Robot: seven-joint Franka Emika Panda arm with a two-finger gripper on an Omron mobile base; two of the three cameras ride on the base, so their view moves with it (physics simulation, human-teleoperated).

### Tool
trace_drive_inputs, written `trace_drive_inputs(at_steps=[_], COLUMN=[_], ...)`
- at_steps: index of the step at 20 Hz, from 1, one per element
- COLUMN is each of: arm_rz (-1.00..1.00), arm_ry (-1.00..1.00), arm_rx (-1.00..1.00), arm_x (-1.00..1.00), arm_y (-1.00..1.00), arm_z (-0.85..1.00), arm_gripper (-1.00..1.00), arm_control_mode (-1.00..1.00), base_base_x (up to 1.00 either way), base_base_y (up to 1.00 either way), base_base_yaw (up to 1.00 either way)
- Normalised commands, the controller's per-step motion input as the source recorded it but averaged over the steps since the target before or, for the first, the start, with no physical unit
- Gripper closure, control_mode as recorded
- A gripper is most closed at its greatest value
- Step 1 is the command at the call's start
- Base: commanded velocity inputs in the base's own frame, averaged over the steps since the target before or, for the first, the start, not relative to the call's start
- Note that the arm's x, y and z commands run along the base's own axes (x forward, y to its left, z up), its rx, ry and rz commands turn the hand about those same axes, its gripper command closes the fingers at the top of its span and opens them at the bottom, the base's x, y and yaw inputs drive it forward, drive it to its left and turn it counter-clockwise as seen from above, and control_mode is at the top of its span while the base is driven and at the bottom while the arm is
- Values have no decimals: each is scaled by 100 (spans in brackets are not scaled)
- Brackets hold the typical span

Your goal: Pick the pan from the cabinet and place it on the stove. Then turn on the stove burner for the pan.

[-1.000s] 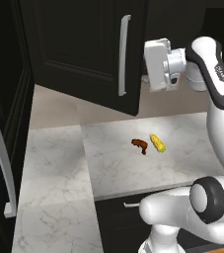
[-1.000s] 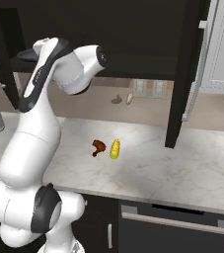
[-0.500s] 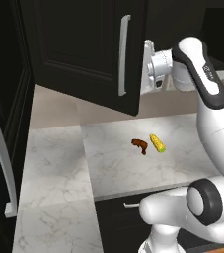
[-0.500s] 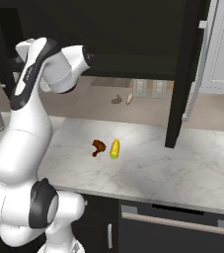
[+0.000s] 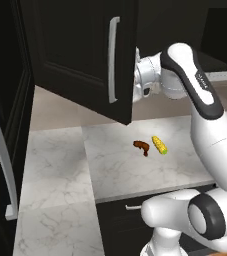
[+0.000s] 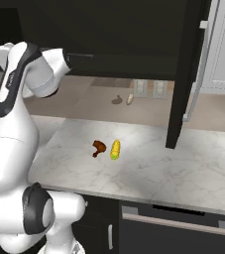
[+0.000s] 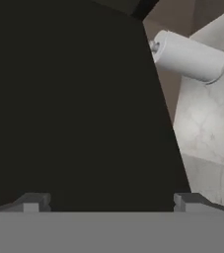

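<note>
Cabinet (image 5: 80,50), black, panelled, hung above the counter (image 5: 125,172): stood with two doors swung out over the marble, the left one seen face-on from the left base and the right one edge-on (image 6: 183,74) from the right base. Carried one long vertical silver bar handle (image 5: 114,60) on each door. Kept its interior in deep shadow in both base views; contents could not be made out.

Pan: could not be located; whether inside the dark cabinet, not possible to tell.

Gripper (image 7: 111,202): held with jaws spread wide and nothing between them. Showed two dark fingertips (image 7: 32,202) far apart at the bottom of the hand view, pointed at a flat black panel (image 7: 59,99) that took up most of the picture. Reached at the height of the cabinet's lower part, with the white hand (image 5: 145,82) just behind the free edge of the door in the left base view; fingers hidden there by the door.

Pale cylinder (image 7: 190,57): one, seen beyond the black panel's edge against marble; kind not determinable.

Loose items on the counter, counted: two. One yellow corn cob (image 5: 159,144) and one brown drumstick-shaped piece (image 5: 141,146), lying just beside each other in the open, in no container, below the open doors. Mirrored faintly in the backsplash in the right base view.

Wall outlets (image 6: 149,89): two, side by side under the cabinet.
</note>
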Motion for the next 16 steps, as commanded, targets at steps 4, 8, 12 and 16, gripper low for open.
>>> trace_drive_inputs(at_steps=[4, 8, 12, 16], arm_rz=[10, 8, 5, 2], arm_ry=[3, 1, 0, 0], arm_rx=[0, 0, 0, 0], arm_x=[-26, -15, -5, -1], arm_y=[62, 61, 59, 51], arm_z=[-11, -13, -13, -12], arm_gripper=[-100, -100, -100, -100], arm_control_mode=[-100, -100, -100, -100], base_base_x=[0, 0, 0, 0], base_base_y=[0, 0, 0, 0], base_base_yaw=[0, 0, 0, 0])
